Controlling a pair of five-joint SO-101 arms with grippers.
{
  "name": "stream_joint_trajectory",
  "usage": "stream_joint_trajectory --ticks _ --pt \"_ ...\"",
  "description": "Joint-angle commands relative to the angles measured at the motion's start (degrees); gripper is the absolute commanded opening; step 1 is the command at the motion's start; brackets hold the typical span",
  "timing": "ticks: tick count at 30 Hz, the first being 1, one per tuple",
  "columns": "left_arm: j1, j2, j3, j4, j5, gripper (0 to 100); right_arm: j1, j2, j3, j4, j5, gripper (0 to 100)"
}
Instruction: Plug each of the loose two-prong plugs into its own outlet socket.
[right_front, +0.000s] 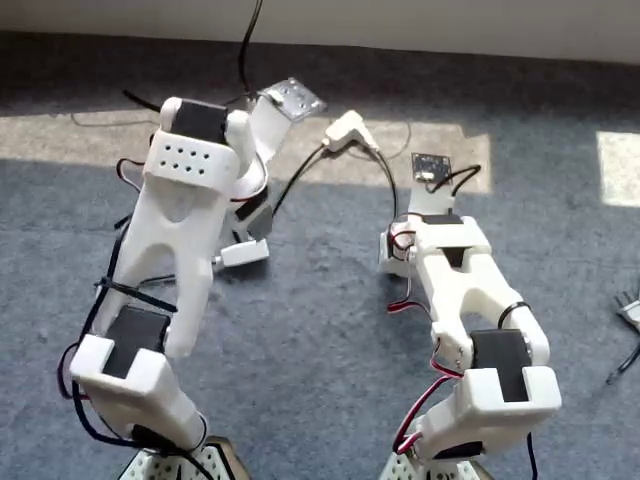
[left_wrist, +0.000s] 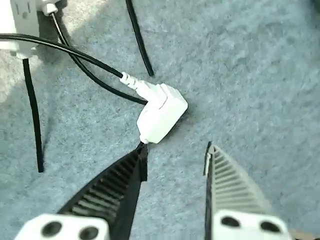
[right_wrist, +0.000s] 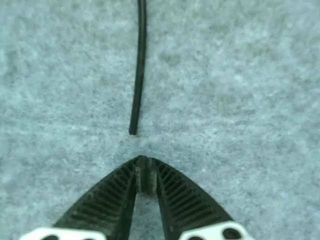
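Left gripper (left_wrist: 175, 150) open, ribbed black fingers (left_wrist: 115, 185) just beside blocky white plug (left_wrist: 161, 112) on fuzzy grey carpet (left_wrist: 260, 75). Right gripper (right_wrist: 145, 162) closed, empty, near thin black cable (right_wrist: 140, 65) end.

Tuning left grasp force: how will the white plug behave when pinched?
White plug looks rigid, smooth plastic: probably light, may slip when pinched. Attached black cord curves away, likely tugging or twisting it when lifted.
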Motion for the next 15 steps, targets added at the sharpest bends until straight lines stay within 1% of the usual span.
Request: stream_joint_trajectory --ticks 1,3,7,11,15 --pt "-3.7 -4.3 6.5 0.4 -9.2 20 1.3 -0.1 -2.7 0.0 -0.2 0.8" --pt "-4.9 -3.4 9.7 -1.6 -11.3 20 1.3 -0.1 -2.6 0.0 -0.2 0.8" --pt "-7.5 -0.3 14.5 -10.2 -19.0 20 1.3 -0.1 -2.6 0.0 -0.2 0.8" --pt "-7.0 2.5 15.7 -11.0 -25.7 20 1.3 -0.1 -2.6 0.0 -0.2 0.8" --pt "-6.2 4.8 15.6 -12.0 -26.6 20 1.3 -0.1 -2.6 0.0 -0.2 0.8"
